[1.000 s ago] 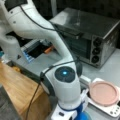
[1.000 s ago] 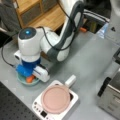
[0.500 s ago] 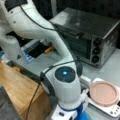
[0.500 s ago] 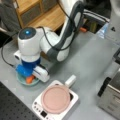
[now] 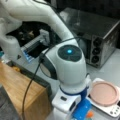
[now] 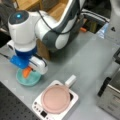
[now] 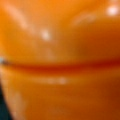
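My gripper (image 6: 27,71) hangs straight down over a teal bowl (image 6: 29,81) near a front view's left edge. Under the hand's blue part an orange object (image 6: 26,72) sticks out at a tilt, its lower end above the bowl. The gripper looks shut on it, though the hand hides the fingers. That orange object (image 7: 60,50) fills the whole wrist view, glossy, with a dark crease across it. In a front view a small bit of the orange object (image 5: 90,114) shows below the hand, at the bottom edge.
A white countertop device (image 6: 40,109) carrying a pink round plate (image 6: 55,99) stands just right of the bowl; both front views show the plate (image 5: 103,93). A toaster oven (image 5: 100,40) and a wooden box (image 5: 20,87) border the grey table (image 6: 90,62).
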### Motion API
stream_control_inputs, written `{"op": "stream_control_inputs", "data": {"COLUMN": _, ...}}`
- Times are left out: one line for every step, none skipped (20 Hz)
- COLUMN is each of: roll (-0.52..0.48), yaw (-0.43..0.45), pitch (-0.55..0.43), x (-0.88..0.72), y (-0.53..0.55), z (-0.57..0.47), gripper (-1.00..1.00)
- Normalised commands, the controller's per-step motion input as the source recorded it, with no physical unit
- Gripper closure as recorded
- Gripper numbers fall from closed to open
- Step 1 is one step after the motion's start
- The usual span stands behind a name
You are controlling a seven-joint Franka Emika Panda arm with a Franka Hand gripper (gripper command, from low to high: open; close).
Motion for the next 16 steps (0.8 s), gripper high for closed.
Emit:
{"op": "stream_control_inputs", "data": {"roll": -0.243, "yaw": 0.02, "pitch": 0.232, "x": 0.18, "y": 0.33, "z": 0.31, "gripper": 1.0}}
{"op": "stream_control_inputs", "data": {"roll": -0.243, "yaw": 0.016, "pitch": 0.225, "x": 0.18, "y": 0.34, "z": 0.25, "gripper": 1.0}}
{"op": "stream_control_inputs", "data": {"roll": -0.244, "yaw": 0.012, "pitch": 0.22, "x": 0.18, "y": 0.32, "z": 0.19, "gripper": 1.0}}
{"op": "stream_control_inputs", "data": {"roll": -0.246, "yaw": 0.011, "pitch": 0.217, "x": 0.18, "y": 0.29, "z": 0.14, "gripper": 1.0}}
{"op": "stream_control_inputs", "data": {"roll": -0.246, "yaw": 0.013, "pitch": 0.214, "x": 0.17, "y": 0.25, "z": 0.11, "gripper": 1.0}}
{"op": "stream_control_inputs", "data": {"roll": -0.209, "yaw": 0.054, "pitch": 0.144, "x": 0.17, "y": 0.26, "z": 0.07, "gripper": 1.0}}
{"op": "stream_control_inputs", "data": {"roll": -0.199, "yaw": 0.064, "pitch": 0.123, "x": 0.16, "y": 0.25, "z": 0.06, "gripper": 1.0}}
{"op": "stream_control_inputs", "data": {"roll": -0.176, "yaw": 0.084, "pitch": 0.101, "x": 0.16, "y": 0.28, "z": 0.04, "gripper": 1.0}}
{"op": "stream_control_inputs", "data": {"roll": -0.149, "yaw": 0.097, "pitch": 0.081, "x": 0.15, "y": 0.33, "z": 0.03, "gripper": 1.0}}
{"op": "stream_control_inputs", "data": {"roll": -0.138, "yaw": 0.101, "pitch": 0.073, "x": 0.14, "y": 0.4, "z": 0.02, "gripper": 1.0}}
{"op": "stream_control_inputs", "data": {"roll": -0.129, "yaw": 0.099, "pitch": 0.059, "x": 0.13, "y": 0.47, "z": 0.01, "gripper": 1.0}}
{"op": "stream_control_inputs", "data": {"roll": -0.125, "yaw": 0.094, "pitch": 0.048, "x": 0.12, "y": 0.53, "z": 0.0, "gripper": 1.0}}
{"op": "stream_control_inputs", "data": {"roll": -0.114, "yaw": 0.084, "pitch": 0.034, "x": 0.12, "y": 0.59, "z": -0.01, "gripper": 1.0}}
{"op": "stream_control_inputs", "data": {"roll": -0.106, "yaw": 0.065, "pitch": 0.02, "x": 0.12, "y": 0.63, "z": -0.02, "gripper": 1.0}}
{"op": "stream_control_inputs", "data": {"roll": -0.107, "yaw": 0.045, "pitch": 0.016, "x": 0.11, "y": 0.62, "z": -0.02, "gripper": 1.0}}
{"op": "stream_control_inputs", "data": {"roll": -0.109, "yaw": 0.02, "pitch": 0.016, "x": 0.11, "y": 0.55, "z": -0.03, "gripper": 1.0}}
